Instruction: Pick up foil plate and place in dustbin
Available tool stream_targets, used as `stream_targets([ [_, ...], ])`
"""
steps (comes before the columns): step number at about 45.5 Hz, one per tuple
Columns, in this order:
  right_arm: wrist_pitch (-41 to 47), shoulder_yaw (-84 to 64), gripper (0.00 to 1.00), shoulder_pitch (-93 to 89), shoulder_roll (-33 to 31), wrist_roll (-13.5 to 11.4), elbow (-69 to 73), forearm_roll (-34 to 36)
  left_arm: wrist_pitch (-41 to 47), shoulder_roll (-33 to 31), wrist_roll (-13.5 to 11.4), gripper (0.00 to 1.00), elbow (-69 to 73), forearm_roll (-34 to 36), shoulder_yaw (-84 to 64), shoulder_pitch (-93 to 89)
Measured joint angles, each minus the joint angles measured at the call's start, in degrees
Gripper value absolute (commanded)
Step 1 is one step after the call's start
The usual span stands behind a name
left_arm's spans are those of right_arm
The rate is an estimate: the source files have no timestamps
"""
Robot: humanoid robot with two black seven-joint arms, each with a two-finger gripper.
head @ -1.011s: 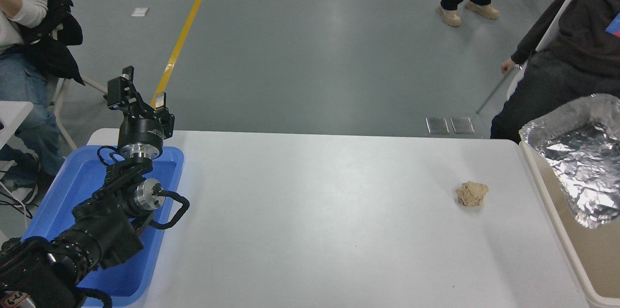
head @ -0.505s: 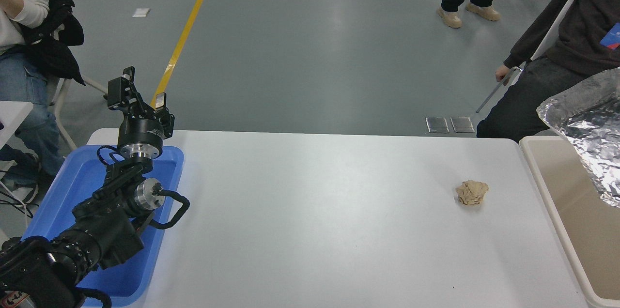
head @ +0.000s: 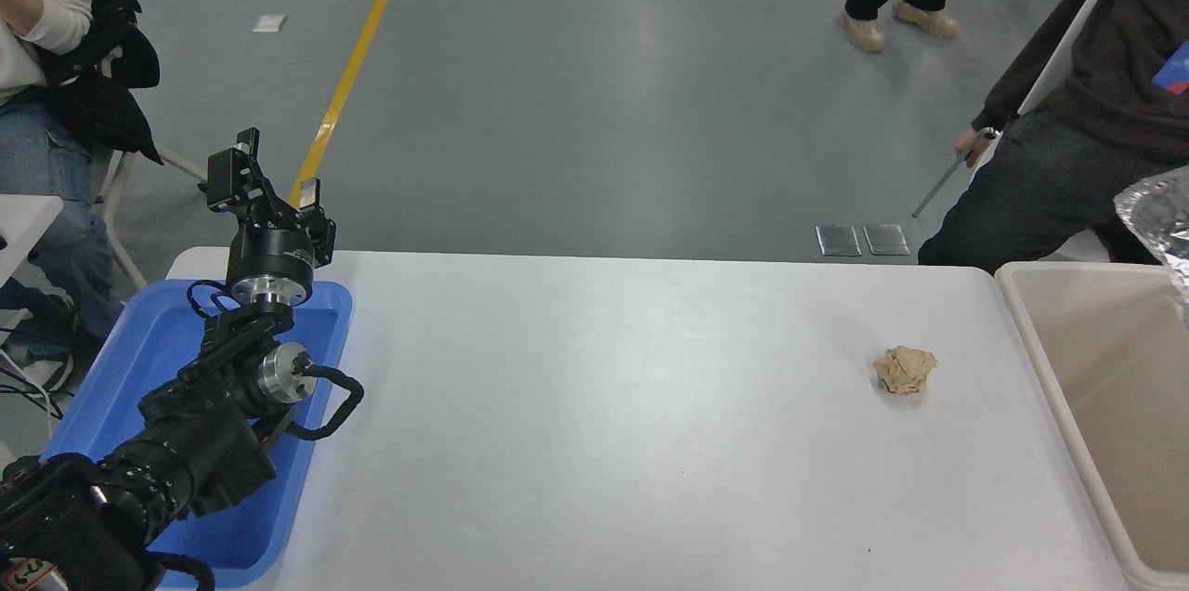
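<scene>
Only a corner of the crinkled silver foil plate point(head: 1159, 217) shows at the right edge of the head view, raised above the far end of the beige dustbin point(head: 1024, 305). What holds it is out of view. The visible part of the bin's tan interior is bare. My left arm is parked at the lower left over the blue tray, its gripper point(head: 267, 179) open, empty and pointing away from me. My right arm is out of view.
A small tan crumpled paper ball point(head: 904, 370) lies on the white table near the bin. A blue tray point(head: 158, 340) sits at the left under my left arm. A seated person in dark clothes point(head: 1077, 154) is beyond the bin, and another person point(head: 37, 33) sits at the far left.
The foil plate, which was already above the dustbin, has risen and moved right, almost out of the picture. The seated person at the right shifted. My left arm has not moved.
</scene>
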Motion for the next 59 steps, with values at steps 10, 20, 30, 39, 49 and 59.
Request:
stream_targets([
  [10,-8.4,10.8,0.0,-20.5,4.4,0.0,-11.4,0.3,0.0,0.0,0.0,1.0,0.0,0.0,0.0,0.0],
  [20,-14.5,20.4,0.0,-35.1,9.4,-0.3,-17.3,0.7,0.0,0.1,0.0,1.0,0.0,0.0,0.0,0.0],
  [30,-17.9,27.7,0.0,-44.7,13.9,-0.5,-21.7,0.9,0.0,0.1,-0.1,1.0,0.0,-0.1,0.0,0.0],
  [39,-19.2,31.1,1.0,-48.1,15.8,-0.6,-23.2,0.9,0.0,0.1,-0.1,1.0,0.0,-0.1,0.0,0.0],
  [49,-19.3,36.2,1.0,-49.0,16.4,-1.3,-23.3,0.5,0.0,0.1,-0.1,1.0,0.0,-0.1,0.0,0.0],
  [59,-18.0,38.6,1.0,-45.3,13.5,-2.1,-16.2,0.2,0.0,0.1,-0.1,1.0,0.0,-0.1,0.0,0.0],
])
